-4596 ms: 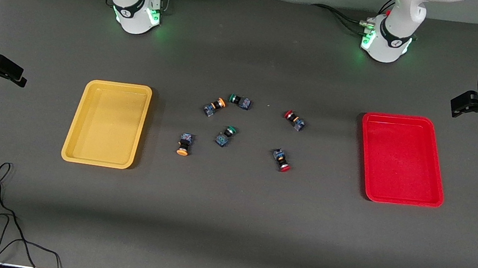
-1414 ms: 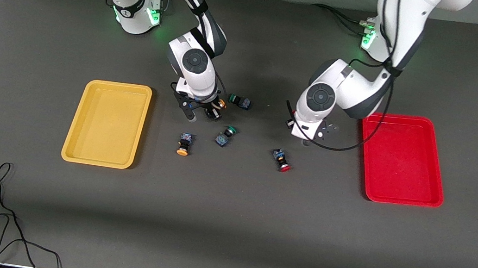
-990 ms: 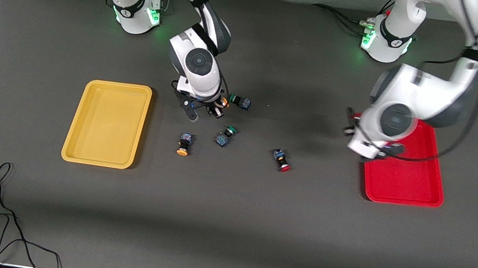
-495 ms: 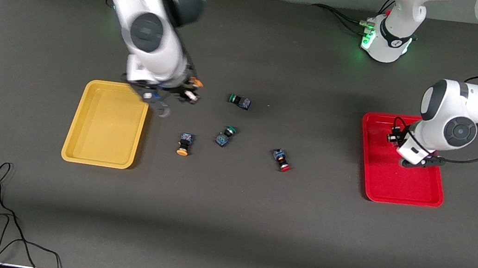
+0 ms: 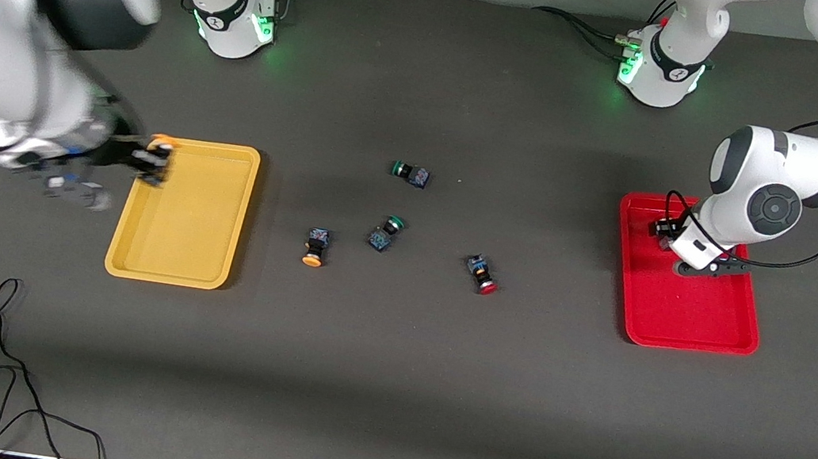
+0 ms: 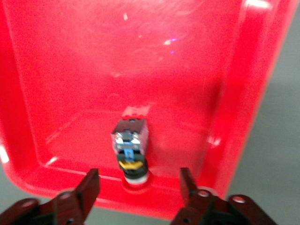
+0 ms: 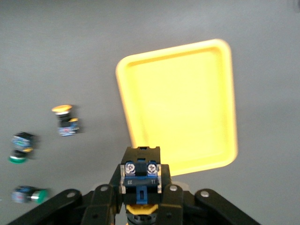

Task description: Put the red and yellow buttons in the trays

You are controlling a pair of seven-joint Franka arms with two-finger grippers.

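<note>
The left wrist view shows a small red-capped push-button switch [image 6: 131, 145] lying in the shallow red plastic tray [image 6: 61, 70], just past the spread, empty fingers of the left gripper [image 6: 138, 187]; in the front view that arm partly hides it. The right gripper [image 7: 140, 197] is clamped on a yellow-capped switch with a black-and-blue body [image 7: 140, 180], its screw terminals showing, over the rim of the shallow yellow plastic tray [image 5: 172, 260].
</note>
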